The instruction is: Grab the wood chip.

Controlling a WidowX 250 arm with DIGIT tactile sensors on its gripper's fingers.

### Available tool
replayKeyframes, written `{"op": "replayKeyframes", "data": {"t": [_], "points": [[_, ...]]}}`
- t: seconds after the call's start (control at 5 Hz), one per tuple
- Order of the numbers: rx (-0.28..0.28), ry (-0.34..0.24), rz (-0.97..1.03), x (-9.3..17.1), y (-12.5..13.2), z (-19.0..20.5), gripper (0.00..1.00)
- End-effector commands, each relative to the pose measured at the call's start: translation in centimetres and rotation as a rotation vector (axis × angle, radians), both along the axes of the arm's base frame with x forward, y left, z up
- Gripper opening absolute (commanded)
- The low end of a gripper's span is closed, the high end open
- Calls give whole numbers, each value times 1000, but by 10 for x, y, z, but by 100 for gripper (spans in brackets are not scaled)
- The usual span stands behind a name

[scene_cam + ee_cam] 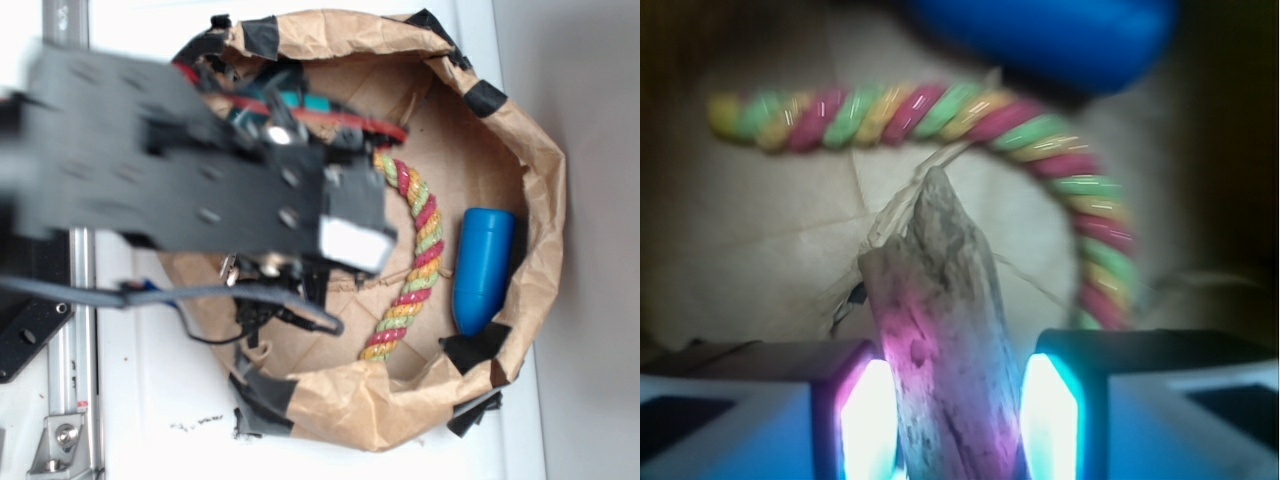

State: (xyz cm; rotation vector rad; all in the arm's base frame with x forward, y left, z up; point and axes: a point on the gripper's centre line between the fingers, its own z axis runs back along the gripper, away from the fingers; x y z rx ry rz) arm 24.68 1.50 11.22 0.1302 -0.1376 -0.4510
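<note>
fingers (865,415): narrowly apart | clamping wood chip (940,320) | chip between both pads

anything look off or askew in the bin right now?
Yes, slightly: the wood chip sits tilted between the jaws of the gripper, pointed end leaning left. The rope and blue cylinder lie loose inside the torn, taped paper bag. Nothing spilled.
</note>
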Motion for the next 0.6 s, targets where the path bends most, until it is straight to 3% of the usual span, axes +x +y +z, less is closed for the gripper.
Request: {"op": "replayKeyframes", "data": {"t": [0.0, 0.2, 0.4], "points": [[-46, 47, 279, -4, 2, 57, 0], [-119, 80, 344, -8, 6, 62, 0], [-104, 75, 354, -9, 4, 60, 0]]}}
